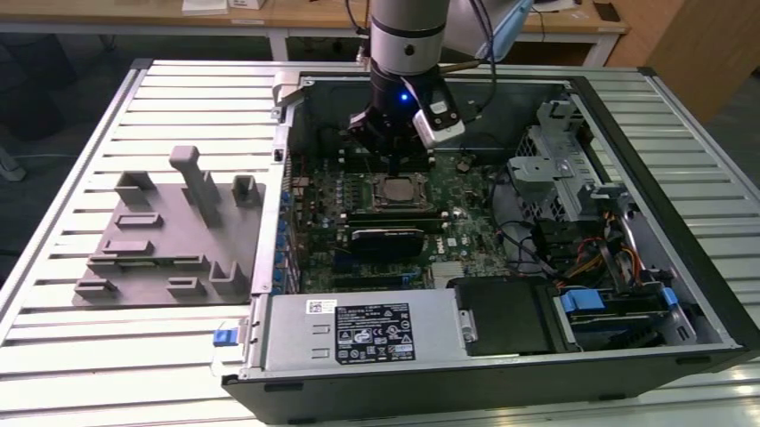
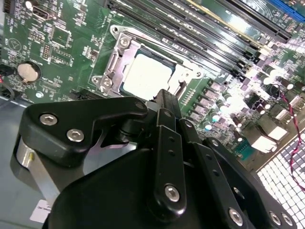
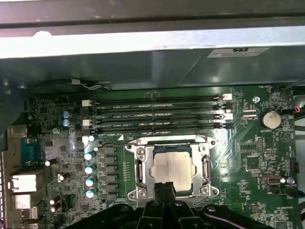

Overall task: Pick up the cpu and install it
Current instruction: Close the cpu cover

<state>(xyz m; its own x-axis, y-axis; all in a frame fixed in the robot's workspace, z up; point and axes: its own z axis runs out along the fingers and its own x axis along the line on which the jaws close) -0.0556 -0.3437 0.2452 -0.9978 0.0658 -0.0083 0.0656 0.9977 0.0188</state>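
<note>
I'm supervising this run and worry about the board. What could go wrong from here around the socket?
The gripper hangs right over the edge of the small silvery square cpu in the metal socket frame. Pressing down off-centre might tilt it, or scrape the frame.

One cpu (image 3: 172, 168), one socket frame (image 3: 138, 164), four memory slots (image 3: 157, 109) (counted in the first wrist view), one coin battery (image 3: 269, 119), one power supply box (image 1: 356, 329), one grey moulded tray (image 1: 142, 267), one computer case (image 1: 475, 391), one gripper (image 3: 165, 187).
</note>
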